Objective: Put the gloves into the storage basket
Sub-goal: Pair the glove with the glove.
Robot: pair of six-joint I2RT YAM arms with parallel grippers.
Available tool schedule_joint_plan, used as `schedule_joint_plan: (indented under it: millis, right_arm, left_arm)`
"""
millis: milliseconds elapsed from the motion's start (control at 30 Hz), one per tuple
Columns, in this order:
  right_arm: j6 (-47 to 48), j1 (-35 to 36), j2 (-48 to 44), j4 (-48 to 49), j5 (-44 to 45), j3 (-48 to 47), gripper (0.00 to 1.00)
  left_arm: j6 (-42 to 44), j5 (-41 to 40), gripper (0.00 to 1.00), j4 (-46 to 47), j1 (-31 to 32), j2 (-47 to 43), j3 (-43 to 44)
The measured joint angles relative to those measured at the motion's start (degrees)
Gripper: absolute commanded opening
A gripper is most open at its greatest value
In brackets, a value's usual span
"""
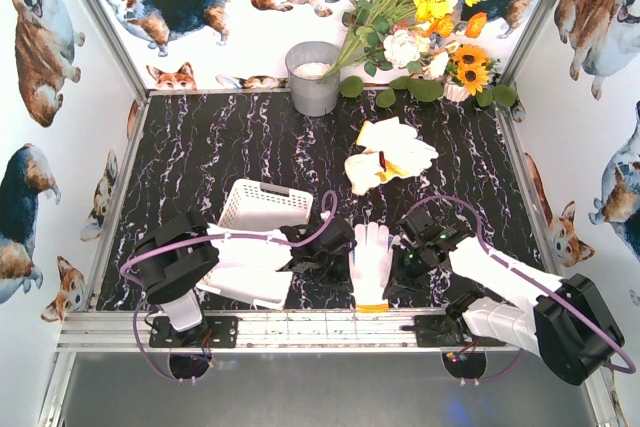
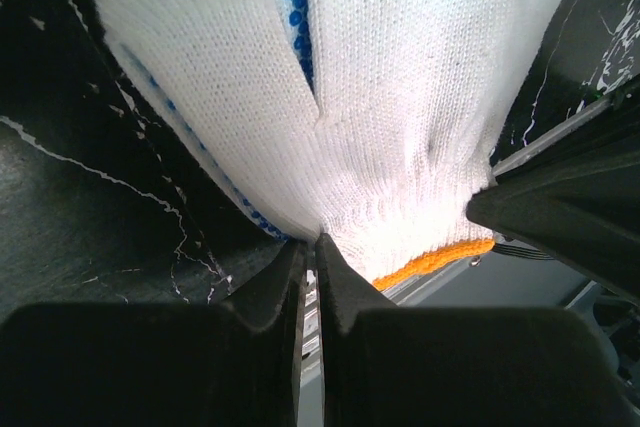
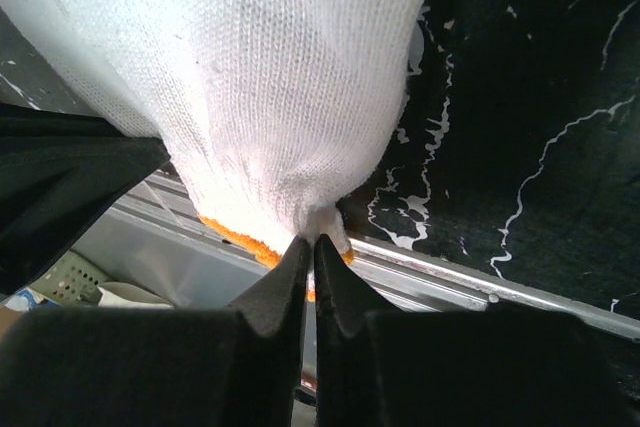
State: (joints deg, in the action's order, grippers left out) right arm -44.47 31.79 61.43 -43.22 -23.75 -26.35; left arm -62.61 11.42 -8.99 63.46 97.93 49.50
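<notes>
a black table [image 1: 200, 147] veined with white sits inside walls [image 1: 40, 67] printed with corgis. at its far edge stand a grey metal bucket [image 1: 313, 77] and a bunch of white, yellow and orange flowers [image 1: 420, 17].

right of centre, well apart from the arms, lies a loose pile of gloves [image 1: 388, 157], white with a touch of yellow.

the storage basket [image 1: 262, 205] is at the near left, its lattice wall facing the bucket. the left arm crosses over its near half, and something white lies inside that cannot be made out.

just right of the basket, one glove [image 1: 372, 257] stretches between the two arms, fingers pointing away and orange cuff trim over the near metal rail [image 1: 300, 327]. whether it rests on the table or hangs just above it cannot be told.

the left pincer [image 1: 350, 269] is pinched narrow on the glove's left edge near the cuff. its wrist view shows the fingertips [image 2: 305, 257] meeting on the knit, with blue dots on the glove's other face.

the right pincer [image 1: 395, 275] is likewise clamped tight on the cuff, at the orange trim.
</notes>
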Motion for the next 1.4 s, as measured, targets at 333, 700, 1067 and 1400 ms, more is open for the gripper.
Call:
schedule_joint_plan:
  millis: [333,700,1067,1400]
  right_arm:
    - [-0.02,0.46,1.51,1.38,1.88,1.01,0.21]
    - [0.74,0.46,-6.97,-8.04,10.47,-8.31,0.52]
    - [6.99,-11.89,-2.47,-6.05,10.88,-14.36,0.44]
    - [10.58,-22.99,9.29,4.26,5.11,-14.27,0.40]
  left_arm:
    - [1.09,-0.26,0.23,-0.46,0.02,0.11,0.33]
    - [3.02,-7.89,0.48,-9.51,0.20,-9.20,3.85]
    - [8.02,-7.80,0.33,-7.13,-10.40,-5.11,11.43]
    - [12.85,-1.16,0.30,-2.93,-15.63,6.86,17.81]
